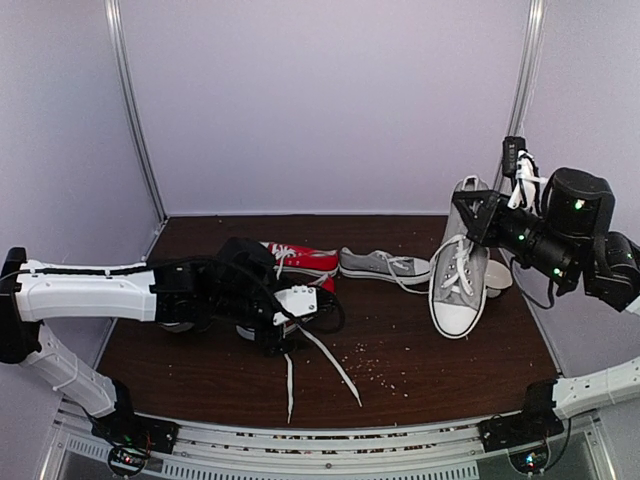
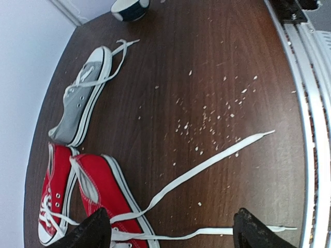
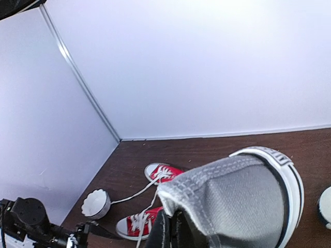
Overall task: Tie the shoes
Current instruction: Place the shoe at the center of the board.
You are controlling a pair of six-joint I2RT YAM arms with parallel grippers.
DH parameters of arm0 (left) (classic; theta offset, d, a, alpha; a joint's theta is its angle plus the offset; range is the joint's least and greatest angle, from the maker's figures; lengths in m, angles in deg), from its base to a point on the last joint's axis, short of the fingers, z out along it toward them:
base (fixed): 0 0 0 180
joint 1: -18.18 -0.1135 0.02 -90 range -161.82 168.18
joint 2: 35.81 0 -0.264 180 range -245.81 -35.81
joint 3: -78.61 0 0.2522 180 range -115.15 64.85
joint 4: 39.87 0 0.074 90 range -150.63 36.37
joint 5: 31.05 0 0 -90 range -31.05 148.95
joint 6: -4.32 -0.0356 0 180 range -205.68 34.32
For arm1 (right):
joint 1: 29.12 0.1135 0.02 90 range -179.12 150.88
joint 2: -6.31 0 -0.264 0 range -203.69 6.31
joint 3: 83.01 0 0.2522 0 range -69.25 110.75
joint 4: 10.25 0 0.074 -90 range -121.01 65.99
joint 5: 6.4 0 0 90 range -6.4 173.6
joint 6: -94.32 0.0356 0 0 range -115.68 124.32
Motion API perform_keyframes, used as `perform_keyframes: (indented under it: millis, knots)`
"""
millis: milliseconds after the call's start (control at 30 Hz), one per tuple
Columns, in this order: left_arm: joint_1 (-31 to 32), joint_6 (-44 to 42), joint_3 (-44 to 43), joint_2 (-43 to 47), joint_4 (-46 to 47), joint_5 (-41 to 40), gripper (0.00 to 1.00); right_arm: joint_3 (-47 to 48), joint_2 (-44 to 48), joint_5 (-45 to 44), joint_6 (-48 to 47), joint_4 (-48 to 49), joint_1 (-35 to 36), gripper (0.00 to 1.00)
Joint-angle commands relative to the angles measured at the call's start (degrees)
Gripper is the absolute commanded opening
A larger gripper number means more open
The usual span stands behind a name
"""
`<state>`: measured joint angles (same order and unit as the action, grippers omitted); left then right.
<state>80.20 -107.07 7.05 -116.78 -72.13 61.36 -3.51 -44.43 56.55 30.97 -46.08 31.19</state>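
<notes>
While the right gripper (image 3: 173, 230) is clamped on 1 grey sneaker (image 1: 462, 270) dangling toe-down under it | left gripper (image 2: 170, 232) spread wide over red sneaker laces (image 2: 207, 166) | other grey sneaker (image 2: 77, 103) lies beyond it | risk: closing here grabs wrong laces, thin heel pinch slips

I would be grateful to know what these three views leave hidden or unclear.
- Right gripper: right wrist view, its fingers mostly buried under the heel of the lifted grey canvas sneaker.
- Left gripper: left wrist view, bottom edge cuts off all but two dark fingertips.
- Red canvas sneakers: top view, partly covered by the left arm.
- White round object: right wrist view, cut by the right edge.
</notes>
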Motion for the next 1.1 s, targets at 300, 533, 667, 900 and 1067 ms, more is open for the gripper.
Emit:
perform_keyframes:
  millis: [300,533,667,900,1067]
  knots:
    - [7.2,2.1,-0.8,-2.0,9.4,7.9,0.87,-7.8,-2.5,-11.2,17.1,5.9,13.5,0.00]
    - [7.2,0.6,0.9,-2.0,7.0,4.1,0.87,-12.1,-3.0,-11.8,23.4,2.7,13.2,0.00]
    - [7.2,0.4,-0.3,-4.0,6.1,2.8,0.87,-13.8,-3.4,-12.2,26.0,3.1,13.0,0.00]
    - [7.2,0.3,-1.6,-6.6,3.8,3.2,0.87,-22.7,-4.3,-5.8,31.9,10.9,5.1,0.00]
    - [7.2,-0.7,-3.9,-10.1,-0.3,1.5,0.86,-20.4,-12.2,-1.4,23.6,9.7,-1.2,0.00]
